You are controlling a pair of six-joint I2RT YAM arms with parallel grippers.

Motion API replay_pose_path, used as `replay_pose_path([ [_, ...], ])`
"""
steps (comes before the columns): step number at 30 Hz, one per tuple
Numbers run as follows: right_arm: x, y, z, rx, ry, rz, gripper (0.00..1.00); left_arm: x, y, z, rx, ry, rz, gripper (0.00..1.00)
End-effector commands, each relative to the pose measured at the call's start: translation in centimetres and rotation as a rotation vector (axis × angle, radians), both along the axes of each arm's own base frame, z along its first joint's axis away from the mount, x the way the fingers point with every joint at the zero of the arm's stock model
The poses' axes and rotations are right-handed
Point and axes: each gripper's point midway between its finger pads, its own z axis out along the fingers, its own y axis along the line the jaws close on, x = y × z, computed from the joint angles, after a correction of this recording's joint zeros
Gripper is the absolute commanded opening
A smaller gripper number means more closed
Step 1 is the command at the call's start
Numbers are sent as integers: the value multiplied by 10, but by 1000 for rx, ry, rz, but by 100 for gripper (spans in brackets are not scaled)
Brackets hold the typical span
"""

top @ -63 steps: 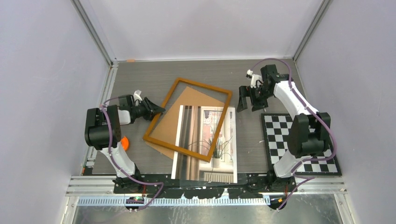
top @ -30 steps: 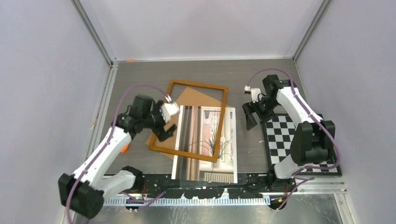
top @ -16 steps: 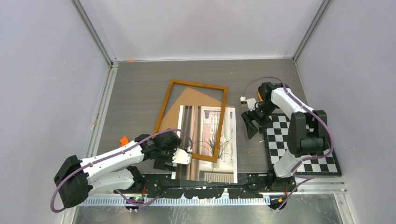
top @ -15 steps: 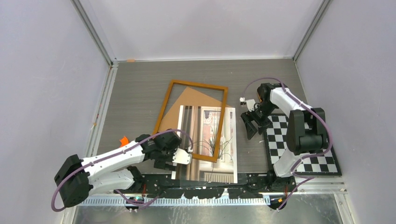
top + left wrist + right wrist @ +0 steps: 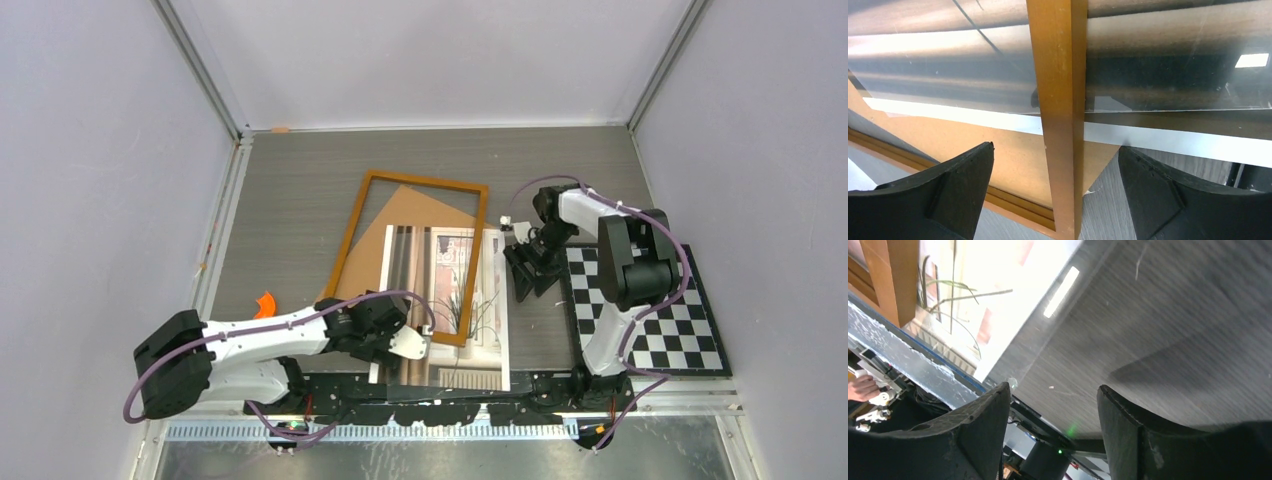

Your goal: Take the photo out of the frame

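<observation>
The frame [image 5: 430, 182], a thin orange-brown border, lies mid-table over a brown backing board [image 5: 410, 210] and the photo [image 5: 470, 365]. The photo shows a window, plant and radiator and sticks out past the frame's near and right sides. My left gripper [image 5: 424, 336] is low at the frame's near bar. In the left wrist view the gripper [image 5: 1055, 200] stands open, a frame bar [image 5: 1058, 100] running between its fingers [image 5: 948, 190] close to a corner. My right gripper [image 5: 525, 275] is open over bare table just right of the photo. Its wrist view shows the gripper [image 5: 1053, 410] empty, with the photo [image 5: 988, 300] upper left.
A black-and-white checkered mat [image 5: 650, 310] lies at the right, under the right arm. A small orange piece [image 5: 265, 303] sits left of the frame. A clear glossy sheet [image 5: 1173, 65] lies over the photo. The metal rail [image 5: 450, 385] borders the near table edge.
My left arm swung from the frame's left side down to its near bar. My right gripper moved nearer along the photo's right edge, its jaws narrowing. The frame turned slightly early on.
</observation>
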Motion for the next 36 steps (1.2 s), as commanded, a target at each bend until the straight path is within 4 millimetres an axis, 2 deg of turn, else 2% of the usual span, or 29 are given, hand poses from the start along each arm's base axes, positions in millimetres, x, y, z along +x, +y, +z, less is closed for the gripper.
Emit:
replay_pose_path([
  [1,13,16,-11,13,-20,-42,67,9,-21,2,-98,-16,73,94],
  [4,21,25,-17,22,4,-72,62,10,-28,3,-114,-4,87,85],
  [8,39,34,-20,41,-2,-114,60,20,-41,7,-142,3,125,82],
  [11,55,40,-17,52,-31,-141,58,35,-49,8,-138,37,199,79],
  [14,78,42,-17,42,-75,-164,56,55,-52,2,-142,66,273,75],
  [18,119,43,-16,22,-162,-195,54,73,-64,7,-192,64,308,72],
  [21,141,47,-11,29,-197,-224,53,92,-64,15,-222,72,376,71],
  [24,154,51,-3,41,-228,-242,53,112,-51,21,-254,77,454,69],
  [27,160,54,8,59,-254,-252,54,117,-41,31,-300,112,487,70],
  [31,157,51,37,100,-293,-284,61,100,-42,72,-452,228,512,80],
  [33,148,46,51,120,-302,-311,67,90,-37,94,-539,305,569,86],
  [36,131,35,62,119,-312,-356,79,94,-15,111,-647,369,741,95],
])
